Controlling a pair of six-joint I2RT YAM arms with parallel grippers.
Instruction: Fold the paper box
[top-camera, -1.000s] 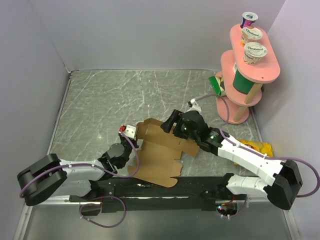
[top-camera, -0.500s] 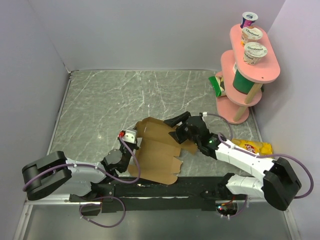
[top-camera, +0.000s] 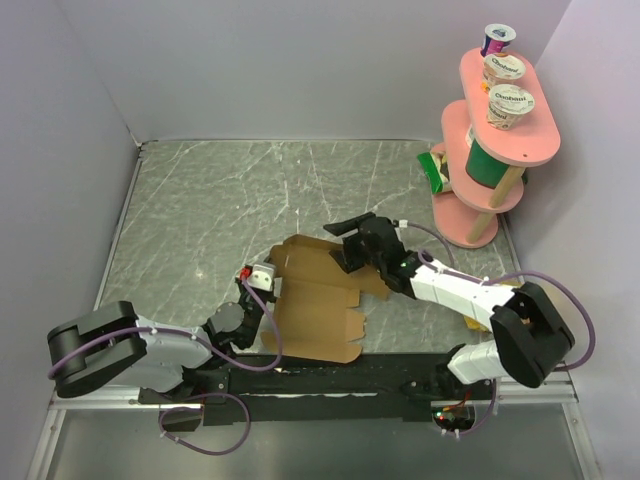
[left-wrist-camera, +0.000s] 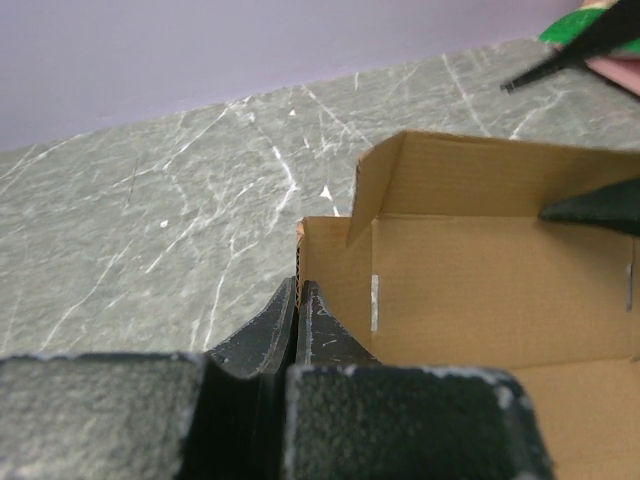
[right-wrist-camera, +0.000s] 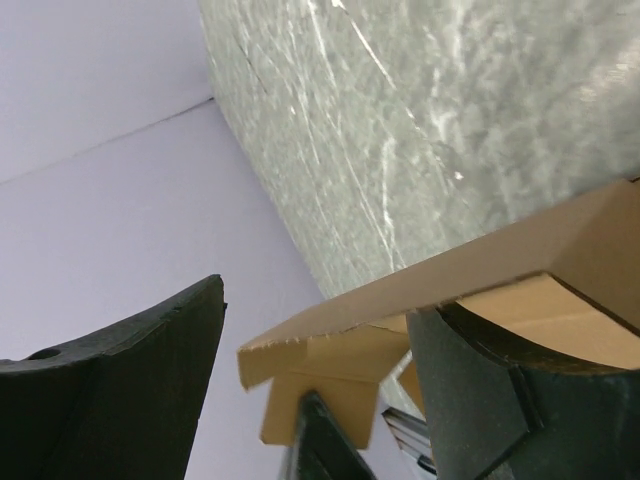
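My left arm lies low, left gripper (left-wrist-camera: 298, 303) pinched on the box (top-camera: 318, 312) wall; my right arm reaches across, right gripper (top-camera: 343, 245) spread wide astride the box's far flap.

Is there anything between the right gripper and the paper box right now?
Nothing visible does. The right gripper is open with a flap of the paper box between its fingers; the left gripper is shut on the box's side wall.

Matt brown corrugated cardboard, rough cut edges: paper box (top-camera: 318, 300). Smooth grey marble-look surface, slight sheen: table (top-camera: 220, 200).
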